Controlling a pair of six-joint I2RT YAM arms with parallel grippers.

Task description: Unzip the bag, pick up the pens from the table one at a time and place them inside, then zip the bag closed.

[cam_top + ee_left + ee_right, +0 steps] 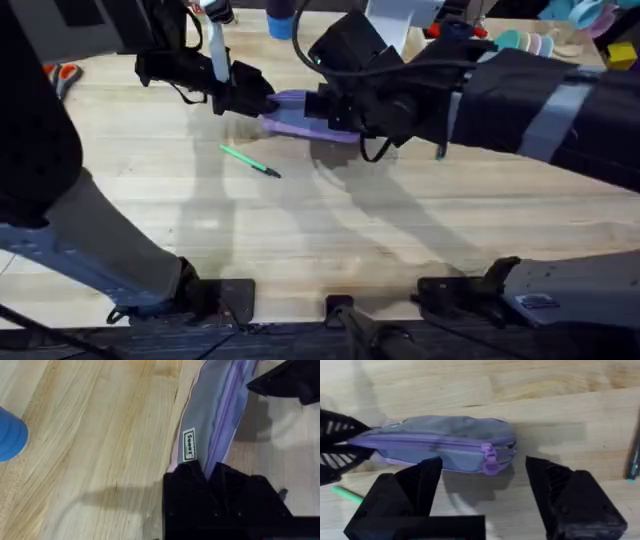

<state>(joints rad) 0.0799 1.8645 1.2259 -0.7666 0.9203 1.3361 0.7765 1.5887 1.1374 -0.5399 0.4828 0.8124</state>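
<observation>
**One small label, not legible**

From my station I can find a single piece of lettering. A small white label with a dark border is sewn to the side of the bag, close to the end held by the left gripper, as seen from the left wrist camera. It carries one short word in dark letters, running lengthwise along the tag, but I cannot make out the letters with any confidence. I can read no writing on the pen, on the table, or on either arm in the overhead and right wrist views.
</observation>
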